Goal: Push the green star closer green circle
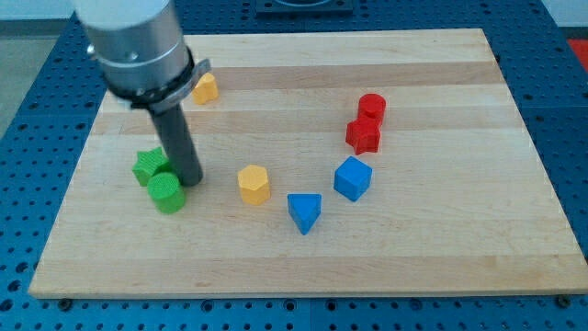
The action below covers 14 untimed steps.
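The green star (148, 166) lies at the view's left on the wooden board (441, 248). The green circle (166, 192) sits just below and to the right of it, touching it. My tip (190, 178) rests on the board right beside both green blocks, on their right side, touching or nearly touching the circle's upper right edge.
A yellow block (206, 87) lies near the view's top left, partly behind the arm. A yellow hexagon (254, 184) sits mid-board, with a blue triangle (304, 212) and a blue cube (352, 177) to its right. A red cylinder (371, 108) and red star (364, 136) stand further right.
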{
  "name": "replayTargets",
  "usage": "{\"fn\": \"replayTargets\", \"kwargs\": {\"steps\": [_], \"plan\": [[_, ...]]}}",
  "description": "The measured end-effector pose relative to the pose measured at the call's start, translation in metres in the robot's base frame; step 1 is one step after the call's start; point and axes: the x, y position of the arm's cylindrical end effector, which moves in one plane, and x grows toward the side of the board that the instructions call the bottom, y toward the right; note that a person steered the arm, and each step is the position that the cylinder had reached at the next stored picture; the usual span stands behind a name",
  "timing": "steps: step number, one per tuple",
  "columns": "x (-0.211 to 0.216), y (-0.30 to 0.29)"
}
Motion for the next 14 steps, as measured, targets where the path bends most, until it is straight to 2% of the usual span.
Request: {"fn": "replayTargets", "kwargs": {"steps": [1,3,4,5,7,9,10,12,13,14], "plan": [[0.029,-0.055],[-0.013,-0.028],[-0.019,-0.055],[-0.019,-0.112],[-0.019,-0.116],[-0.043,-0.114],[-0.041,-0.145],[-0.021,-0.136],[-0.028,-0.129],[-0.098,-0.134]]}}
